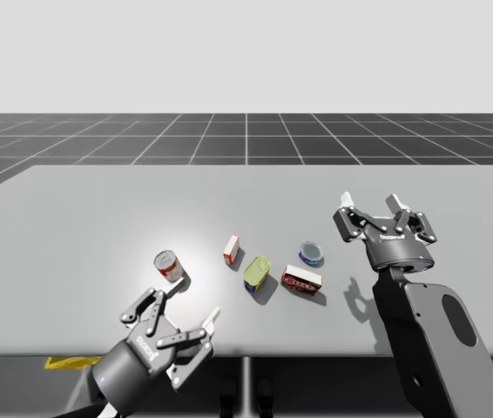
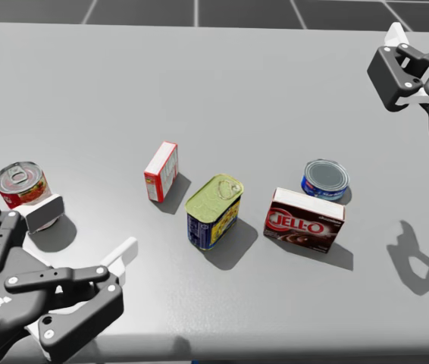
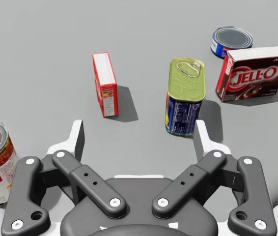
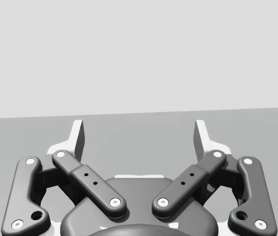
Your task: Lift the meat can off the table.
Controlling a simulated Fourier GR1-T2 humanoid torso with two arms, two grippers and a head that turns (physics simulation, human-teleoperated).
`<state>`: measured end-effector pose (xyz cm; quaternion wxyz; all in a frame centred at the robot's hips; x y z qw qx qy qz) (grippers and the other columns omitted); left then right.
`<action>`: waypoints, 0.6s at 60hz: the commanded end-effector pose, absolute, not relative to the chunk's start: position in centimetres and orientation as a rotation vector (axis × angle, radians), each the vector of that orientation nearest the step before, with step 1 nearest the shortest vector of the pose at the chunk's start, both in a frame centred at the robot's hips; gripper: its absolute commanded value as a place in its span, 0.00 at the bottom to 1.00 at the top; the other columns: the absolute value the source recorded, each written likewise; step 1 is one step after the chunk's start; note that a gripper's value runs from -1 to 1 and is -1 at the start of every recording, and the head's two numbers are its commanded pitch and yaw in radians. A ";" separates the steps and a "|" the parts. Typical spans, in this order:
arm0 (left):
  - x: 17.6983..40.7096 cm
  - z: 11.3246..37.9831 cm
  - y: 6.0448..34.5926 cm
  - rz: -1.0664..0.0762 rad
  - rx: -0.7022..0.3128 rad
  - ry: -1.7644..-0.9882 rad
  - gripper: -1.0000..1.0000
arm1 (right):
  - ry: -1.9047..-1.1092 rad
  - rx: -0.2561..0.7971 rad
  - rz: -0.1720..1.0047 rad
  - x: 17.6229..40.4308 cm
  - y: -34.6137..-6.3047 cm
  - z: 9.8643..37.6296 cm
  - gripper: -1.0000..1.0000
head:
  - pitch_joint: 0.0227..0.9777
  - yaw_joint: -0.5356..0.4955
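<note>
Table (image 1: 98,218): grey, broad, carrying five small items grouped near its front middle. Clock bearings are taken from the meat can in the high view.

Right gripper (image 1: 370,202): at 2 o'clock, well apart from the group and raised above the table. Fingers are spread wide with nothing between them; its own wrist view (image 4: 139,130) has bare table ahead.

Left gripper (image 1: 187,305): at 8 o'clock, low over the front edge. Fingers are spread wide, holding nothing (image 3: 139,132).

Red-brown box (image 1: 301,280): at 3 o'clock, standing on its long edge, just beside the meat can but apart from it.

Meat can (image 1: 257,273): rectangular, blue sides, yellow-green pull-tab lid facing up. It stands on the table. In the left wrist view (image 3: 184,96) it is ahead of the gripper, closer to one finger, not between the two.

Red round can (image 1: 168,265): at 9 o'clock, upright, beside the left gripper and outside its fingers.

Red-and-white box (image 1: 231,249): small, at 11 o'clock, standing on edge.

Blue round can (image 1: 311,253): flat, at 2 o'clock, just behind the red-brown box.
</note>
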<state>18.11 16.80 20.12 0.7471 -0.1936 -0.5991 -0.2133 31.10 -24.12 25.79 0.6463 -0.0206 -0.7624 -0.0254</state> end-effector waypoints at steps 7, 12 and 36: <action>18.6 16.9 13.6 -0.495 -0.451 -1.234 0.00 | -1.734 -0.048 -0.058 31.1 -24.1 25.8 0.00 | 0.84 0.47; 19.0 16.6 12.6 -0.506 -0.449 -1.220 0.00 | -1.734 -0.047 -0.058 31.1 -24.0 25.8 0.00 | 0.84 0.47; 22.1 15.4 8.8 -0.523 -0.419 -1.163 0.00 | -1.736 -0.046 -0.059 31.0 -24.0 25.8 0.00 | 0.84 0.47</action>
